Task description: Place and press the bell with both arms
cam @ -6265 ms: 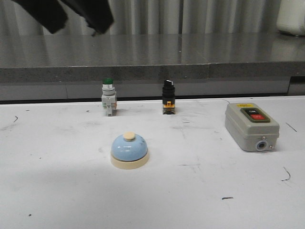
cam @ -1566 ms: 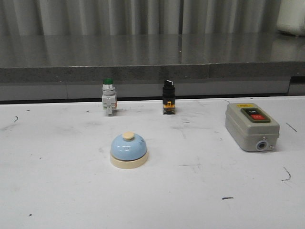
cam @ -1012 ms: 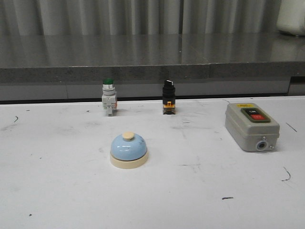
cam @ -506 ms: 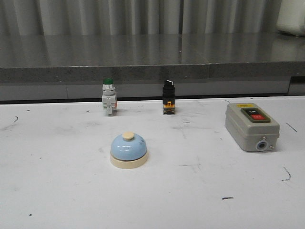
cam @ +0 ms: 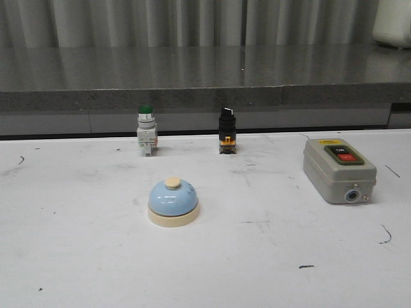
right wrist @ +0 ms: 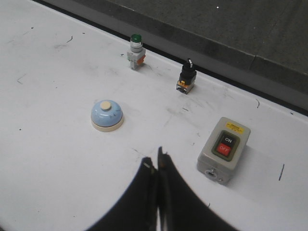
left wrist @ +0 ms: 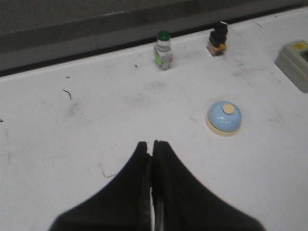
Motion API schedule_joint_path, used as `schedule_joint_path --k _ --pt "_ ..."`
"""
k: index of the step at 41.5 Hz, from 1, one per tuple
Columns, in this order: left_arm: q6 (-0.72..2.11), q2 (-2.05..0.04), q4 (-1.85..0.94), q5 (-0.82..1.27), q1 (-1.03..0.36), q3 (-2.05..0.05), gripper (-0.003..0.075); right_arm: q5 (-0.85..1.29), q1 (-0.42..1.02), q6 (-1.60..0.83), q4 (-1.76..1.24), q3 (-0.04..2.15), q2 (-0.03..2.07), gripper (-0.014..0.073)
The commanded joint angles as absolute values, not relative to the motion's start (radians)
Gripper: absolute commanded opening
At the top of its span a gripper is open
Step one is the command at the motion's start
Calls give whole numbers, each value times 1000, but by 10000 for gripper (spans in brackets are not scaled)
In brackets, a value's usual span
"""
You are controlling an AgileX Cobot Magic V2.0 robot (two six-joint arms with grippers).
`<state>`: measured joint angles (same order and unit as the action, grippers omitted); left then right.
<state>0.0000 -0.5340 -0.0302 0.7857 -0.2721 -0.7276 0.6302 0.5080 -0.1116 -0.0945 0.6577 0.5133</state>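
— Front view first, near to far: bare white table (cam: 77,269) up close, then the bell (cam: 173,203) sitting upright a little left of centre, dome and cream button untouched. Beyond it at about eleven o'clock the green-capped push button (cam: 146,130), at about one o'clock the black selector switch (cam: 227,130); off at two to three o'clock the grey switch box (cam: 338,170). No arm visible from this camera.

— And from the wrists?

— Left gripper (left wrist: 152,149): fingers pressed together, holding nothing. Bell (left wrist: 224,117) off at roughly two o'clock from the tips, clear table between. Right gripper (right wrist: 156,166): likewise closed and empty, with the bell (right wrist: 107,115) near ten o'clock and the switch box (right wrist: 224,149) close by at two.

— Nearer arm?

— Hard to call; both well apart from the bell, neither touching it. Probably the left, given the bell's spot left of centre.

— Long axis to line up with?

— None worth minding; round base, so any approach angle suits. Still to do, judging by this: bringing one pair of closed fingers over the bell, then pressing straight down on the button.
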Motion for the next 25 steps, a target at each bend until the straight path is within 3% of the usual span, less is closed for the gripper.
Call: schedule_joint_path --k 1,25 --pt "-7 -479 -21 629 -211 -700 -20 551 501 -112 -87 683 515 -67" --pt "-7 -23 -21 8 0 -37 -20 551 501 -112 -87 683 515 -67"
